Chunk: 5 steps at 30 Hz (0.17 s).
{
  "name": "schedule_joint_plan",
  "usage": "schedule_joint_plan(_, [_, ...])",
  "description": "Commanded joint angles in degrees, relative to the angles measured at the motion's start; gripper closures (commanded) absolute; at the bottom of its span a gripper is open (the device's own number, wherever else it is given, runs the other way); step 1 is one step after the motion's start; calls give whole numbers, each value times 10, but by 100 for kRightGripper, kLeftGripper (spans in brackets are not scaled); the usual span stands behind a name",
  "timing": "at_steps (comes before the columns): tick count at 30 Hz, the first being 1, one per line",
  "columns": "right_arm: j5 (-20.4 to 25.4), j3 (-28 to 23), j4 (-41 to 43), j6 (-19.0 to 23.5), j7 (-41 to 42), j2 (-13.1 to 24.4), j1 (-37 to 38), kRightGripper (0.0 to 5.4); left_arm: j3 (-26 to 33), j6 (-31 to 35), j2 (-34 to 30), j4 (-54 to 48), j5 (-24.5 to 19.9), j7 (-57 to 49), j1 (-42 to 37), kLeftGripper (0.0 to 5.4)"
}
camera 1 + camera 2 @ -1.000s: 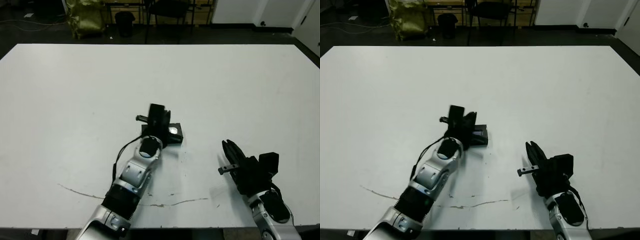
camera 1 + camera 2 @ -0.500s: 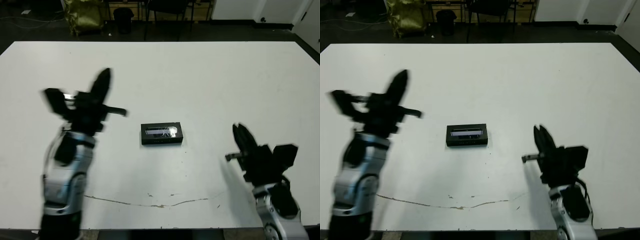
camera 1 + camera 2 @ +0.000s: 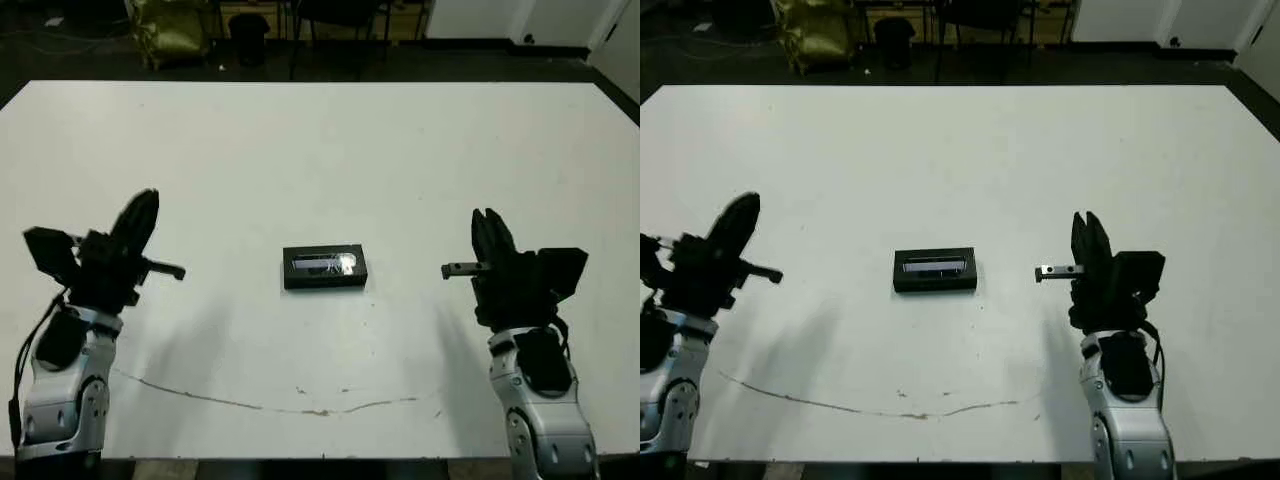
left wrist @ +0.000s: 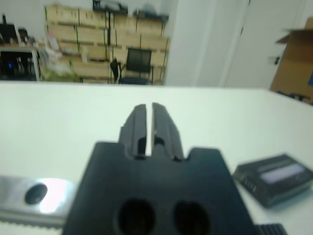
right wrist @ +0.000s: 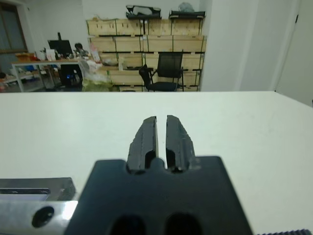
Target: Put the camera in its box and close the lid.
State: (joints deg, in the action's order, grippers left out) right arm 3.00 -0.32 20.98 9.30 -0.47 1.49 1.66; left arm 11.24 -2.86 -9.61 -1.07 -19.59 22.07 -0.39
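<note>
The box [image 3: 324, 268] lies flat in the middle of the table with the lid [image 3: 322, 263] on top, its glossy strip facing up. The camera is hidden. My left gripper [image 3: 143, 207] hovers well to the left of the box, shut and holding nothing. My right gripper [image 3: 487, 218] hovers to the box's right, also shut and holding nothing. The left wrist view shows thin-gapped fingers [image 4: 138, 122] with the box [image 4: 276, 178] off to one side. Bare table, then a chair and shelves, show past the fingers [image 5: 146, 134] in the right wrist view.
A thin dark scratch [image 3: 300, 400] runs across the table near the front edge. Beyond the far edge stand a chair [image 3: 340, 20], a yellow-green bag [image 3: 170, 30] and shelves of cartons [image 5: 146, 36].
My left arm has left the box and swung far out to the left. My right gripper has lifted and moved slightly right. The box stays put with the lid on.
</note>
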Motion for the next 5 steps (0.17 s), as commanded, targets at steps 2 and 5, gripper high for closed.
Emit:
schedule_joint_plan(2, [-20, 8, -14, 12, -10, -4, -3, 540, -15, 10, 17, 15, 6, -14, 12, 539])
schedule_joint_plan(5, [-16, 9, -19, 18, -6, -8, -1, 540, -20, 23, 23, 10, 3, -23, 11, 539])
